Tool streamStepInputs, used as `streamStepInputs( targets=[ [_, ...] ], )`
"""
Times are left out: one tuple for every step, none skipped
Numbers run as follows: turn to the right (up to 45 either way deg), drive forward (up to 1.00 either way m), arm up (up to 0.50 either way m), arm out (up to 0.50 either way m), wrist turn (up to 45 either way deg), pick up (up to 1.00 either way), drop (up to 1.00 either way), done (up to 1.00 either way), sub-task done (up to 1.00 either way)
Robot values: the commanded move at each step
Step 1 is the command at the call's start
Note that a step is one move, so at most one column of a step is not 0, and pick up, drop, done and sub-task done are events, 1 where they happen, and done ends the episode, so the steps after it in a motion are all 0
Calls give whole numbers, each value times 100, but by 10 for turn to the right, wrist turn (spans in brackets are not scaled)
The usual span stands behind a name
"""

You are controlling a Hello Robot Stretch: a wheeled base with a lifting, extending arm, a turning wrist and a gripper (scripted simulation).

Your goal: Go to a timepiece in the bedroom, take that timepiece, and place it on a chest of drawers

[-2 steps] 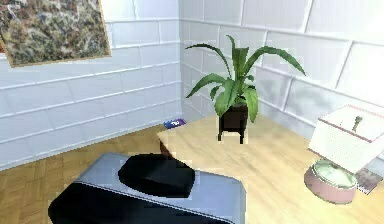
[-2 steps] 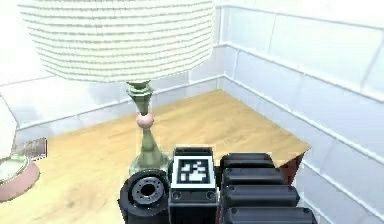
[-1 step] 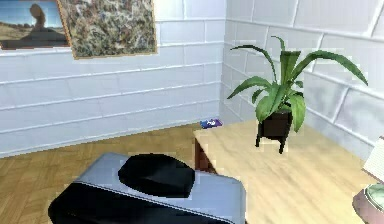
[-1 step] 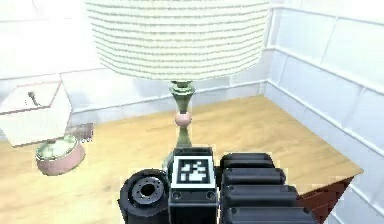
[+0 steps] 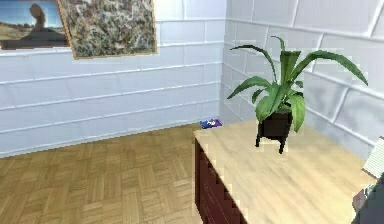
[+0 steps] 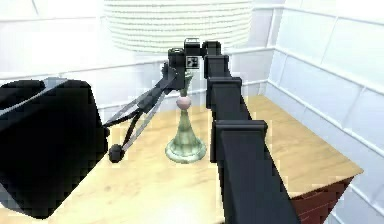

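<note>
The robot's arm (image 6: 245, 150), seen on its reaching side: a dark, almost black square bar built of nested box segments, each a step slimmer than the one nearer, with hard edges and upper faces that catch a faint grey sheen. At its far end sits a small white square (image 6: 182, 58) printed with black marks, set on a black mount. Left of it is the gripper (image 6: 112, 140), its body dark and compact, with two thin dark fingers (image 6: 138, 109) running from it like slender rods, slightly bowed; one ends in a small round black tip, and the matte finish is the same throughout
</note>
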Motion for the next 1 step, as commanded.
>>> streamStepInputs(
  targets=[
    [0,0,0,0,450,0,0,0,0]
  ],
)
